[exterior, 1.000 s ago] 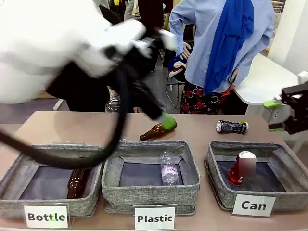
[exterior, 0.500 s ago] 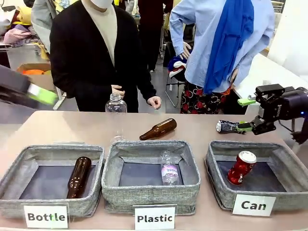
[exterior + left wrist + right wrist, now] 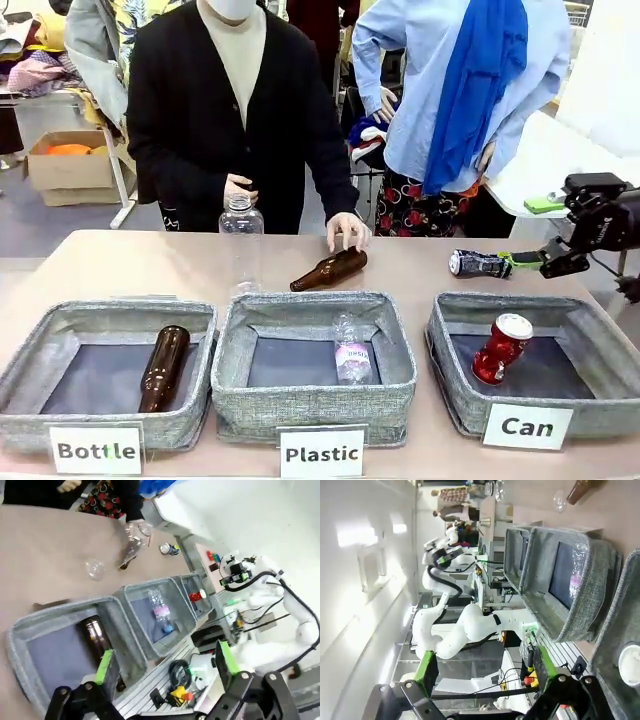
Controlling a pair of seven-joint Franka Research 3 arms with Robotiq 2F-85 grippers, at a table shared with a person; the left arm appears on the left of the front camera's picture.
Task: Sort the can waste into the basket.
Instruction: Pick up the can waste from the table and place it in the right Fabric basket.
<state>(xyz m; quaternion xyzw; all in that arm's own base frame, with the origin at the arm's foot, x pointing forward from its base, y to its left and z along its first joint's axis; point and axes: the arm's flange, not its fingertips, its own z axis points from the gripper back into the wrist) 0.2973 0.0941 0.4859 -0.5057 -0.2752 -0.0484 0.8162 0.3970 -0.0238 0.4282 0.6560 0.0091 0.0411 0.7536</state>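
Observation:
The red crushed can [image 3: 503,347] leans inside the "Can" basket [image 3: 452,345] at the front right. On the table behind that basket lies the dark can [image 3: 481,263], its green-yellow end facing right. My right gripper [image 3: 532,233] hovers open just right of it, the lower fingertip [image 3: 520,260] close to the can's end, with nothing between the fingers. In the right wrist view my right gripper [image 3: 485,667] stands open, with the red can's pale end [image 3: 630,658] low at the right. My left gripper [image 3: 165,662] is open and empty off to the left of the "Bottle" basket [image 3: 30,630].
A person's hand [image 3: 348,231] rests on a brown bottle [image 3: 330,270] lying mid-table. A clear plastic bottle [image 3: 240,238] stands upright beside it. The "Plastic" basket [image 3: 315,395] holds a clear bottle, and the "Bottle" basket [image 3: 30,360] holds a brown one.
My left arm has swung away from the table's middle and out of the front view. The red can has settled in the basket. The person's hand reached the brown bottle. My right gripper edged left.

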